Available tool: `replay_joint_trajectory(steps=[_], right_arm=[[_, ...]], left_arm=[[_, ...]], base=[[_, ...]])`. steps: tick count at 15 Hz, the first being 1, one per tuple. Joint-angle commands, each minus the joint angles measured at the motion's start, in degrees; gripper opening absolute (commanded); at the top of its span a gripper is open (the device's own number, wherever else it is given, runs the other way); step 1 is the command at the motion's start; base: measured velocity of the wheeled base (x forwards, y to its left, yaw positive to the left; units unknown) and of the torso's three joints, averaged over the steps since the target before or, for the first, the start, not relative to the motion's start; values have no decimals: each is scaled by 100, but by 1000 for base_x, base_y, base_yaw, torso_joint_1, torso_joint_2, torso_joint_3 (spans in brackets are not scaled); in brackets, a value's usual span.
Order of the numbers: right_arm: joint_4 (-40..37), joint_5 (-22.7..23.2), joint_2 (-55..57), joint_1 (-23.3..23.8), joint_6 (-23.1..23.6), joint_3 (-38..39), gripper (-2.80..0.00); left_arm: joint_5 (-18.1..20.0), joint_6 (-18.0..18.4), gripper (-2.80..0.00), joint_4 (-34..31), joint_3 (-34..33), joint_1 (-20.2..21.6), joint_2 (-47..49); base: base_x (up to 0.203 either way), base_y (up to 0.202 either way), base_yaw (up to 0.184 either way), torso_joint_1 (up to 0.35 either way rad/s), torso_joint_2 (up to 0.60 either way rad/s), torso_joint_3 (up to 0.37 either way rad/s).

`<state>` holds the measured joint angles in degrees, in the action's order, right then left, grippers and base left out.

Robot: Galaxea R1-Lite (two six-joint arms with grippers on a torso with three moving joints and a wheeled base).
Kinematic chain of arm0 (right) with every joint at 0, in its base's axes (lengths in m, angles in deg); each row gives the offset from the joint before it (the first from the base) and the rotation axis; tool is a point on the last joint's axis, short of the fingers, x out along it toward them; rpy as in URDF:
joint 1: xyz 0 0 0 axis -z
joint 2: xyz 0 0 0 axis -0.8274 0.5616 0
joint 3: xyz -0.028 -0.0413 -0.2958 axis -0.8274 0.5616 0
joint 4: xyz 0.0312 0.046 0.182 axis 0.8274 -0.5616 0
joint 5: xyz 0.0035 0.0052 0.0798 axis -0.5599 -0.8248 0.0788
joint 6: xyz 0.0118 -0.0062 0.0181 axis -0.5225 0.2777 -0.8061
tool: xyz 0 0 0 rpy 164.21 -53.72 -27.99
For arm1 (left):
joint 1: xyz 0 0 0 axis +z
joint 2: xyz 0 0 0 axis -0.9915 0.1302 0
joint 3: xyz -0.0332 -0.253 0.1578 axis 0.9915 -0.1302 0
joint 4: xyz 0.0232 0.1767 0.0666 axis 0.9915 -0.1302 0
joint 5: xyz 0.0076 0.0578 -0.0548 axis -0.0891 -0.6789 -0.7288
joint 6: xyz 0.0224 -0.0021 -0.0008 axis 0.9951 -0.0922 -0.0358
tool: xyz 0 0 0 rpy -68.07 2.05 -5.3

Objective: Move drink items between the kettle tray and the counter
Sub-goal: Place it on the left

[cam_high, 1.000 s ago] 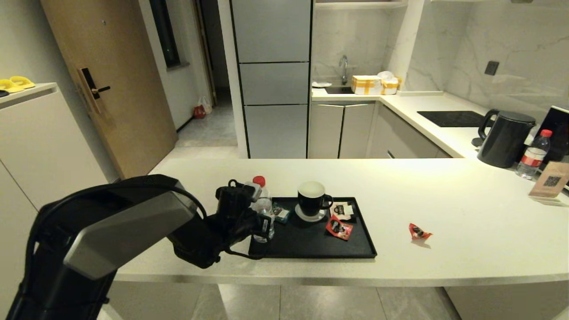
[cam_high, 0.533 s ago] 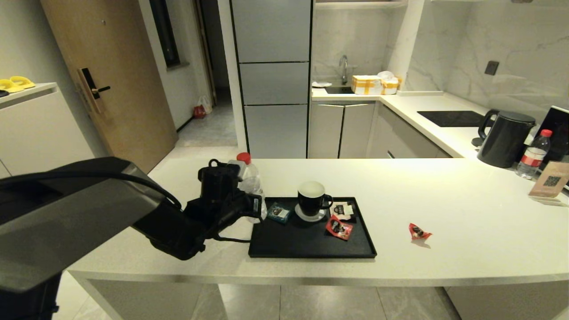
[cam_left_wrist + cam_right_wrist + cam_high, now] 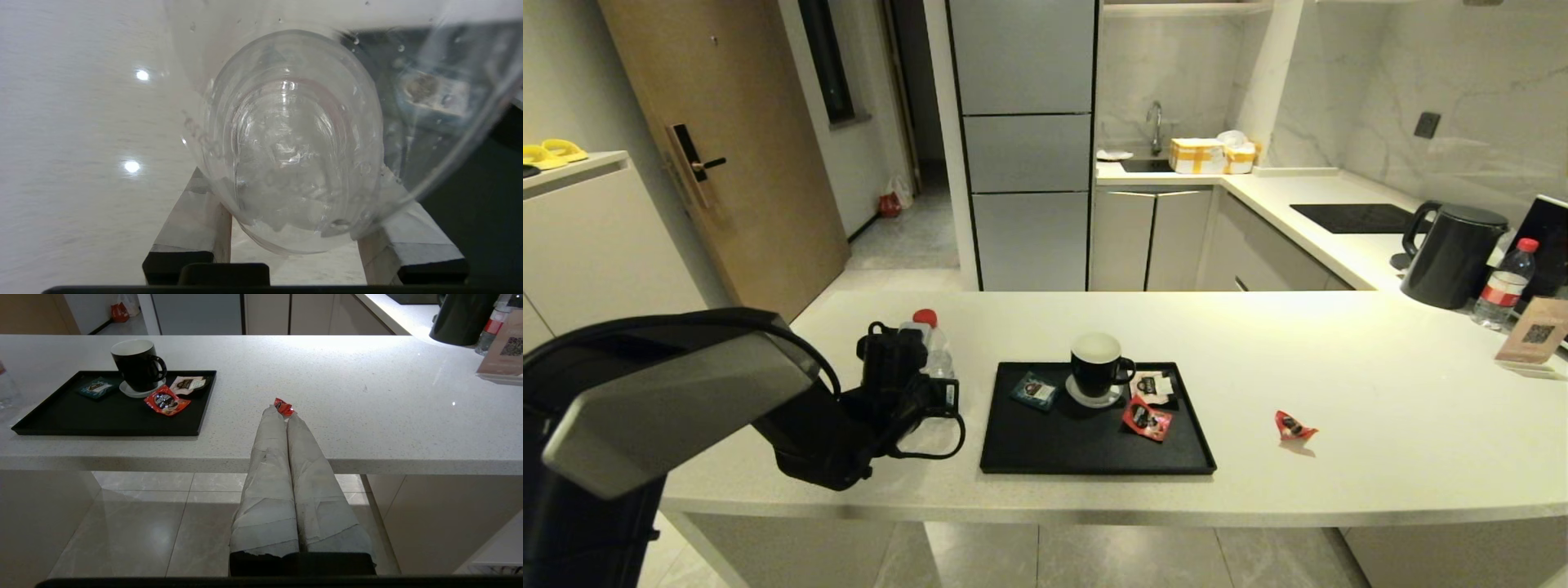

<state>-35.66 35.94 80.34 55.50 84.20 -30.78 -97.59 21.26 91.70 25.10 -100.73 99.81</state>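
My left gripper [image 3: 929,385] is shut on the clear water bottle [image 3: 938,353], whose red cap [image 3: 925,317] sticks up above it. The bottle is over the pale counter [image 3: 1380,408], just left of the black kettle tray [image 3: 1094,453]; its base is hidden behind the gripper. In the left wrist view the bottle [image 3: 286,139] fills the gap between the fingers of the left gripper [image 3: 294,204]. One red sachet [image 3: 1146,418] lies on the tray, another red sachet [image 3: 1293,425] on the counter to its right. My right gripper [image 3: 284,413] is shut and empty, low in front of the counter's edge.
On the tray stand a black mug [image 3: 1098,367] on a coaster, a teal tea packet [image 3: 1034,389] and a pale packet [image 3: 1152,384]. A black kettle [image 3: 1454,255], a second bottle [image 3: 1503,286] and a card stand [image 3: 1532,331] sit at the far right.
My left gripper has carried the bottle leftward from the tray's left end, off the tray, to a spot over the counter. The sachets, mug and right arm have not moved.
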Motion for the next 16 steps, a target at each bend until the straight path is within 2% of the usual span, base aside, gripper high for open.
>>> replay_joint_trajectory(steps=[1, 4, 10, 11, 16], right_arm=[[-1, 1, 7, -2, 3, 0, -280], [8, 1, 7, -2, 3, 0, -280], [2, 1, 7, -2, 3, 0, -280], [-1, 1, 7, -2, 3, 0, -280], [8, 1, 7, -2, 3, 0, -280]], left_arm=[[-5, 3, -280, 95, -9, 20, 276], [-14, 61, -280, 291, -10, 53, 616], [-32, 56, -280, 288, -18, 55, 627], [-32, 56, 0, 288, -18, 55, 627], [-23, 56, 0, 305, -18, 55, 574]], base=[[0, 0, 0, 0, 0, 0], [0, 0, 0, 0, 0, 0], [0, 0, 0, 0, 0, 0], [0, 0, 0, 0, 0, 0], [0, 0, 0, 0, 0, 0]])
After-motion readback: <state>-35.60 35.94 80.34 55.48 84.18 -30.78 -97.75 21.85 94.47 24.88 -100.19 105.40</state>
